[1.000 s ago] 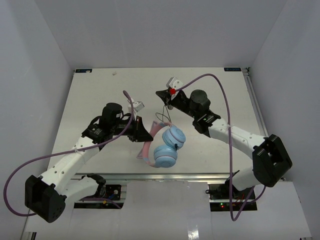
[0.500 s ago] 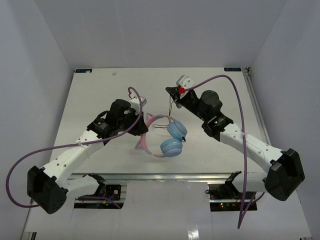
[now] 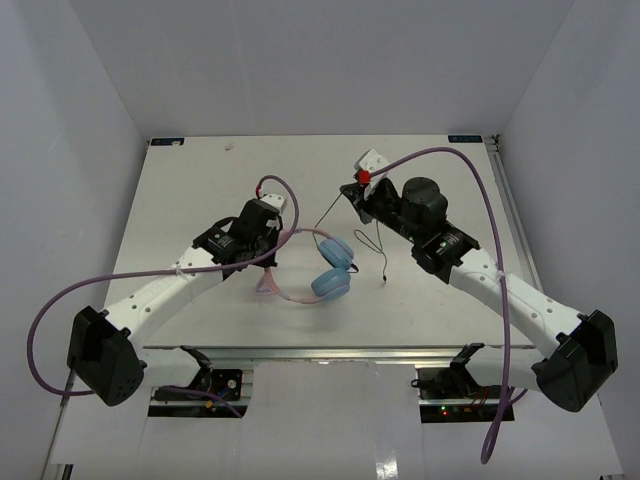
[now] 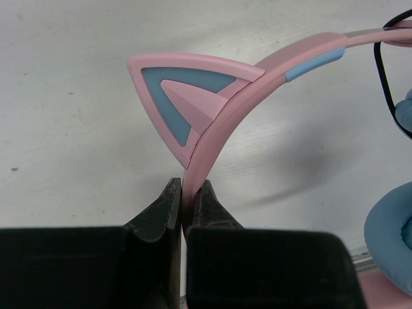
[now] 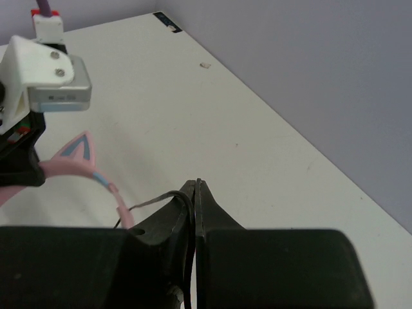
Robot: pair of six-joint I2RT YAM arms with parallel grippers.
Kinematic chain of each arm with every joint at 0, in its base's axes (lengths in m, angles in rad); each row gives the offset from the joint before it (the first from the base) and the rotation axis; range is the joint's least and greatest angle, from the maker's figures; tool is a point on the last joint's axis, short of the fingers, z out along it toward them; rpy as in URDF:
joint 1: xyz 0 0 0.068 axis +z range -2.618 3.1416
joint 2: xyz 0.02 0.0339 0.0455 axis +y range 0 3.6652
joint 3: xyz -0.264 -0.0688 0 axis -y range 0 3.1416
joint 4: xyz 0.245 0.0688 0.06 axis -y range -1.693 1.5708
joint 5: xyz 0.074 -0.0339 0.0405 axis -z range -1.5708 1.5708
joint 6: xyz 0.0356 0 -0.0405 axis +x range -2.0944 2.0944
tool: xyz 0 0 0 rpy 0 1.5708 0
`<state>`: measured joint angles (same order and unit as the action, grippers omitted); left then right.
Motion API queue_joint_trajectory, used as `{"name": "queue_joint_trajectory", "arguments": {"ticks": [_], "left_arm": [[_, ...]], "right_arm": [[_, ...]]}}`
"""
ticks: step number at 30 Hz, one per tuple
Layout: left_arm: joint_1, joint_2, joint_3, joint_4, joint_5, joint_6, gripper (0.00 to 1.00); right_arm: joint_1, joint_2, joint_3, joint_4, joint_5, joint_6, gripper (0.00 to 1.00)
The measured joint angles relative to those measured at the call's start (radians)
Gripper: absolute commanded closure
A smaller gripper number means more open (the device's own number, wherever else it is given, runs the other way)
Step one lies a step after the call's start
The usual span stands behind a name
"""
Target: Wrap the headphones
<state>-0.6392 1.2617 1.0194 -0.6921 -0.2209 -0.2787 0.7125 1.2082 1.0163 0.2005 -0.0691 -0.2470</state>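
Top external view: the left claw (image 3: 274, 248) is clamped on the pink plastic headband (image 3: 290, 295) of the small over-ear headphones (image 3: 331, 284). The two light blue round ear cups (image 3: 337, 252) sit just to that claw's right, over the white worktop (image 3: 200, 180); whether they rest on it I cannot tell.

Left wrist view shows the grip close up. Both black fingers (image 4: 164, 206) of the left claw (image 4: 187, 188) press together on the edge of the headband (image 4: 257, 69). A pink triangular cat ear (image 4: 183, 96) with a blue inset stands directly ahead of the fingertips. One ear cup (image 4: 394, 233) shows at the claw's far right.

The right claw (image 3: 348, 192) is beyond the ear cups and pinched shut on the long thin black cord (image 3: 326, 213). The cord runs straight from its tips toward the headphones, and a loose stretch trails on the worktop under the right arm.

Right wrist view has the right claw (image 5: 195, 188) closed tight, with the cord (image 5: 156, 200) leaving at its left side. The headband (image 5: 67, 168) lies ahead and to the left. A thick purple cable (image 3: 470, 165) arcs above the right arm.
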Motion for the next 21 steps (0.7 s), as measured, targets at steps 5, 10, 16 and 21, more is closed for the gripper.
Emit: {"name": "queue_joint_trajectory", "arguments": {"ticks": [5, 10, 16, 21], "left_arm": [[-0.002, 0.040, 0.065, -0.038, -0.129, -0.024, 1.00], [-0.003, 0.062, 0.114, -0.072, -0.258, -0.045, 1.00], [-0.007, 0.063, 0.167, -0.091, -0.343, -0.072, 1.00], [-0.009, 0.046, 0.182, -0.095, -0.346, -0.106, 1.00]], "right_arm": [[-0.004, -0.008, 0.010, -0.076, -0.125, 0.056, 0.92], [-0.006, -0.006, 0.009, -0.112, -0.357, 0.140, 0.92], [-0.004, 0.004, -0.060, -0.056, -0.571, 0.261, 0.92], [0.003, 0.002, -0.217, 0.113, -0.661, 0.406, 0.92]]}}
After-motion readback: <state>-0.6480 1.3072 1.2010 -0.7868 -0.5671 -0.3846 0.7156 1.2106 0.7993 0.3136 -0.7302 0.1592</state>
